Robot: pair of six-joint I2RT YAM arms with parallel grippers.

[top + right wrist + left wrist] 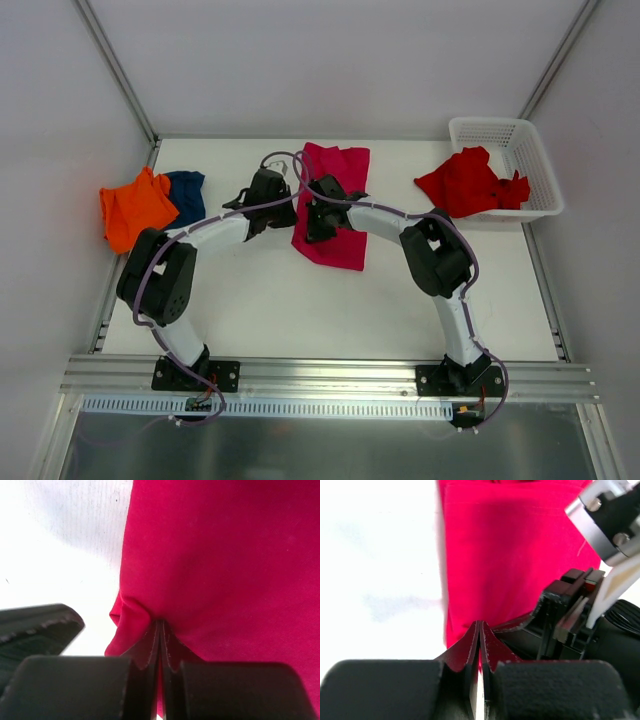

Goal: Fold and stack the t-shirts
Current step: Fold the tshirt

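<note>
A magenta-pink t-shirt (340, 215) lies flat in the middle of the table. My left gripper (290, 205) sits at its left edge, jaws shut on nothing, above the cloth (480, 625). My right gripper (308, 232) is just beside it, shut on a puckered fold of the same cloth (161, 622). Its black body (570, 615) fills the right of the left wrist view. An orange t-shirt (135, 208) and a navy blue one (188, 188) lie bunched at the far left. A bright red t-shirt (468, 182) hangs half out of the basket.
A white mesh basket (530, 150) stands at the back right corner. White walls and metal frame posts close in the table on three sides. Bare white tabletop (300, 300) lies between the shirt and the arm bases.
</note>
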